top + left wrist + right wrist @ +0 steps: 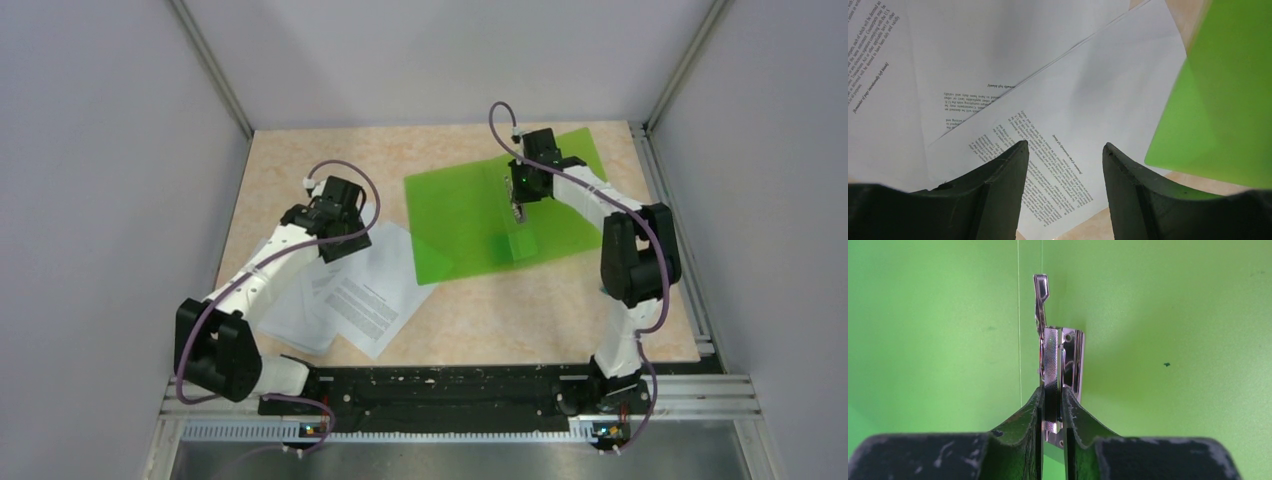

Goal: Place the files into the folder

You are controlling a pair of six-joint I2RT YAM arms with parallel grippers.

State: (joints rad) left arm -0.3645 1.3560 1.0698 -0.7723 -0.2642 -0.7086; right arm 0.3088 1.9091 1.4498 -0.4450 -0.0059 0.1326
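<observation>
- right, overhead camera first: the folder (470, 215) lies spread open on the far right part of the counter (520, 310), bright green and see-through.
- the files (365, 295) sit fanned out on the counter just left of it, under the left arm (270, 265); none of them is inside the folder.
- from up there the right arm (600, 200) reaches down onto the middle of the folder, but what its fingers are doing is too small to read.
- the right wrist camera settles it: the right tool (1053, 392) is pinched tight on the metal clip (1060, 355), a shiny strip standing upright between the fingers, with green plastic all around.
- over to the left wrist camera, which shows what the overhead hides: the left tool (1063, 150) has its jaws spread apart with nothing between them, hanging above the printed sheets.
- this view also shows at least three overlapping sheets with blocks of small black text, too fine to read.
- here the folder's green edge crosses in front of the top sheet's right side; whether they touch i cannot tell.
</observation>
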